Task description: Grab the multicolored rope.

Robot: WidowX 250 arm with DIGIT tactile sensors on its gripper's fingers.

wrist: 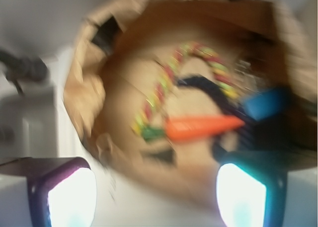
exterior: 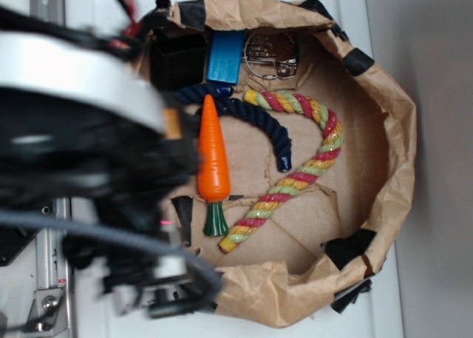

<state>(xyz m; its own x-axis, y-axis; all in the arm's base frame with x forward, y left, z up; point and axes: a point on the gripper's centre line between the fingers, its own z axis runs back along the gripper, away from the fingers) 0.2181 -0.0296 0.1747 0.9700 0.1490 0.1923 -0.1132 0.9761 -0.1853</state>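
Rope: the multicolored rope lies on the floor of the paper bag, bent like a hook, with red, yellow and pale green strands.
Long axis: in the exterior view it runs from its lower end near the carrot's green top up and to the right, then it curves back at the top toward the metal ring.
Neighbours: the orange carrot lies just beside its lower end; the dark blue rope curves between the carrot and the multicolored rope (the two ropes look close but apart).
Fingers: in the wrist view the fingers show at both lower corners, widely apart, and nothing is between them.
Direction: from the fingers the rope is ahead and farther in, past the near rim of the bag (this view is blurred, so I cannot tell how high the gripper stands).
Judgement: the gripper seems still outside the bag; the long straight lower part of the rope looks the easiest place to close across.
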